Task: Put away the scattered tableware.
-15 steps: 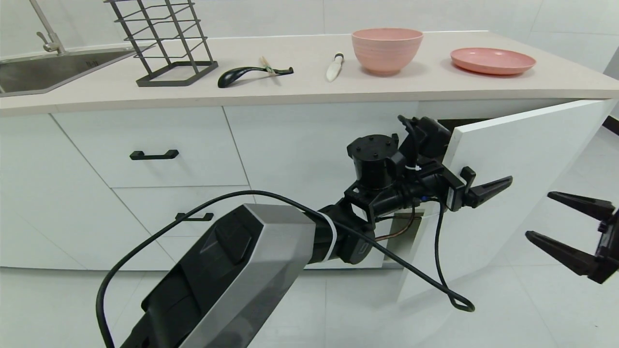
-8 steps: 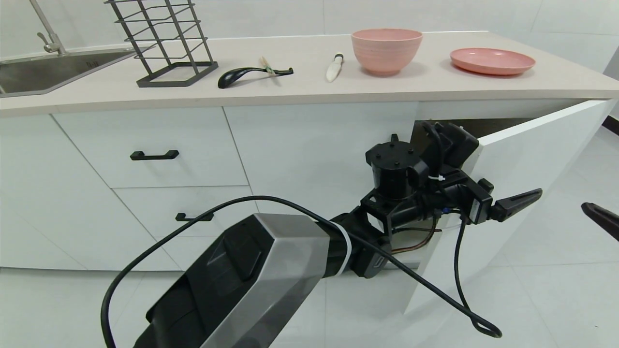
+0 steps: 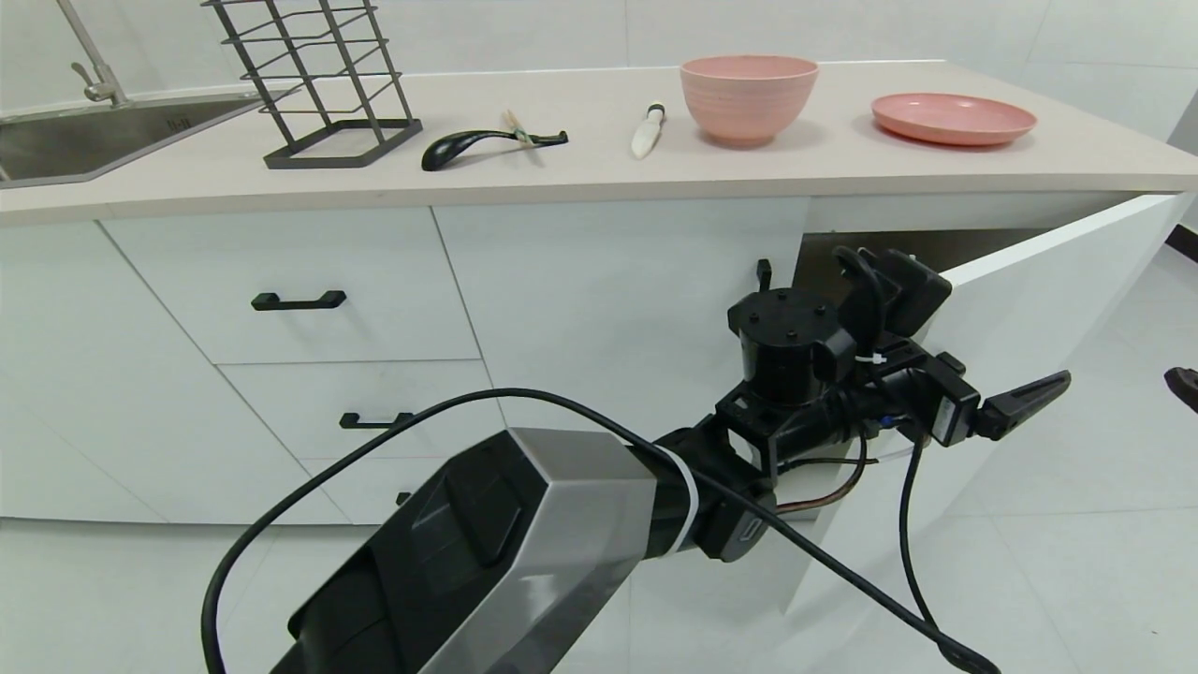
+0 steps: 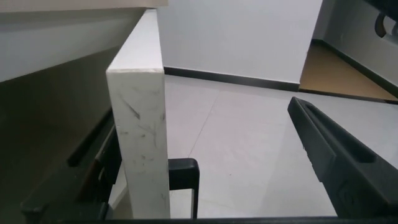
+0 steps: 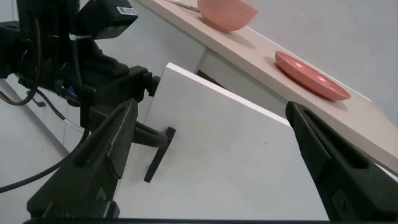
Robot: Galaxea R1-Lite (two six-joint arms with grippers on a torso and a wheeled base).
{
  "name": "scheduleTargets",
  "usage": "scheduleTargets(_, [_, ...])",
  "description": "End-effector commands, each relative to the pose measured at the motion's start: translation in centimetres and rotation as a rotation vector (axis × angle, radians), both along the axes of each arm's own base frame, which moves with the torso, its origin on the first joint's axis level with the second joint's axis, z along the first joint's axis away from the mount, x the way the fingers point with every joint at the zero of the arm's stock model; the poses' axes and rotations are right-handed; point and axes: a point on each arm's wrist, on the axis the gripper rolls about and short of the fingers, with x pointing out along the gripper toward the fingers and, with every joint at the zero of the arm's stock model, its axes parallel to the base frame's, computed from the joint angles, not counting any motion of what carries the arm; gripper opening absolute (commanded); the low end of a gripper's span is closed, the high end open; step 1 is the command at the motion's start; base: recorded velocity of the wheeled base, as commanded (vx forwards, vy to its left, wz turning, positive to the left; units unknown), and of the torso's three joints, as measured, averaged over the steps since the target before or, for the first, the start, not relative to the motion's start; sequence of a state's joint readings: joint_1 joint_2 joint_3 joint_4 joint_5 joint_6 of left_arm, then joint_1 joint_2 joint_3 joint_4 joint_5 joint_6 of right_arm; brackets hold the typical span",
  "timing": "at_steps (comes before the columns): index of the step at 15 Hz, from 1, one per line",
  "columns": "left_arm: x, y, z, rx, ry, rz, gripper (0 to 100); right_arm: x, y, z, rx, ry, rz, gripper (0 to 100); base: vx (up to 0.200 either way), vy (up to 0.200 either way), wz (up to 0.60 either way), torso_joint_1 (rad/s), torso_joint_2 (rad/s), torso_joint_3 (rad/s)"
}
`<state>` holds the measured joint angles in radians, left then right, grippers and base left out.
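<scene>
At the open cabinet door [image 3: 1039, 281], I see my left hand [image 4: 199, 130] spread wide, straddling its free edge, and my right hand [image 5: 212, 109] equally wide, facing the door's front. Above the door, the pink bowl [image 3: 749, 94], pink plate [image 3: 953, 117] and black spoon [image 3: 468, 145] sit on the table [image 3: 580, 173].
</scene>
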<state>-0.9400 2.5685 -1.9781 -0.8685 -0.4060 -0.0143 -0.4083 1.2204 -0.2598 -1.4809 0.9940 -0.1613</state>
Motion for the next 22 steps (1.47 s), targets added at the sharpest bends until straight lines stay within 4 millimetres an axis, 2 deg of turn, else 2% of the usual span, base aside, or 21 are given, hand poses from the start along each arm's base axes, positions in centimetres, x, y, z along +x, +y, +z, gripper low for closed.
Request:
scheduleTargets(1, [0.0,-0.1,-0.7,0.014,0.014,0.0,100,0.0,0.0,0.0,0.0,0.0,0.0,100,0.0,0.0,0.0,0.0,0.0,0.0])
scheduleTargets(5, [-1.4,-1.2,-1.2,0.0,0.007,-0.022,100,0.5,-0.2,1.3,-0.012,-0.056,-0.016,100,0.0,0.0,0.0,0.0,0.0,0.0])
scheduleTargets(7, [-2.9,-1.9,-2.2,0.002,0.02,-0.031,100,0.6,-0.4,2.4,-0.007,-0.126,-0.061,100,0.0,0.0,0.0,0.0,0.0,0.0])
scheduleTargets(17, [-7.3,-5.0,-4.2,0.016,0.042,-0.134,100,-0.3,0.1,4.6,-0.028,-0.216,-0.053,100,0.0,0.0,0.0,0.0,0.0,0.0])
scheduleTargets(22, [-8.5,-6.8,-7.3,0.03,0.051,-0.178,100,-0.5,0.1,4.8,-0.031,-0.225,-0.053,100,0.0,0.0,0.0,0.0,0.0,0.0])
